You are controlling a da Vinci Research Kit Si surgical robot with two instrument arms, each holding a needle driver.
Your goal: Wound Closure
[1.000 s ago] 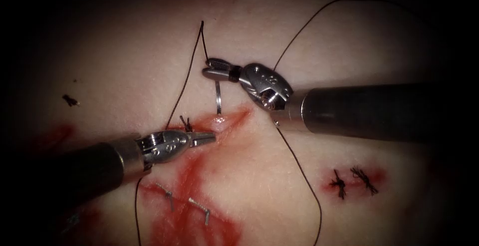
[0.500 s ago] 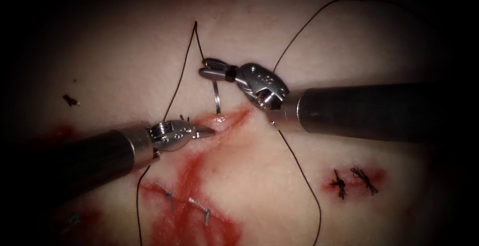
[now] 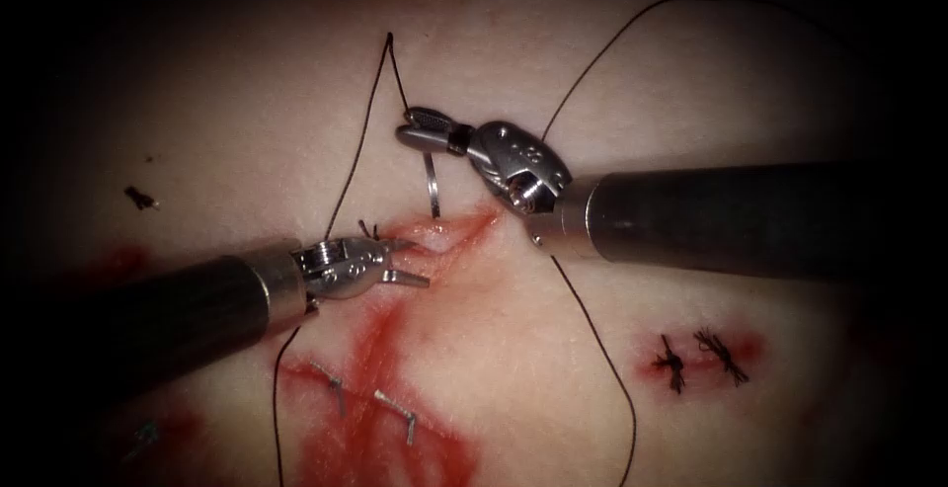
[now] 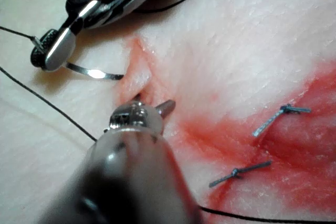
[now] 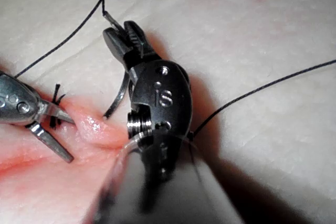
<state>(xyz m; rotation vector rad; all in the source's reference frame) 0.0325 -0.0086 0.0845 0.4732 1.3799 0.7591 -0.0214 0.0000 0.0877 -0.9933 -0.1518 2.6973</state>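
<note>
On the left, the left arm's silver needle driver (image 3: pixel 407 261) has its jaws spread apart and holds nothing, at the upper end of the red-edged cut (image 3: pixel 444 235) in the pale pork tissue (image 3: pixel 553 368). To the right, the right arm's steel needle driver (image 3: pixel 420 129) is clamped on the curved silver needle (image 3: pixel 433 187) near its thread end. The needle's point meets the tissue at the cut's edge. The thin black thread (image 3: pixel 367 131) rises from the clamped end.

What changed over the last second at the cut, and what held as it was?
The left tool opened its jaws at the cut, letting go of the tissue edge it had pinched. The right tool stayed shut on the needle near its thread end, its tip still at the cut's upper edge. The thread barely shifted.
</note>
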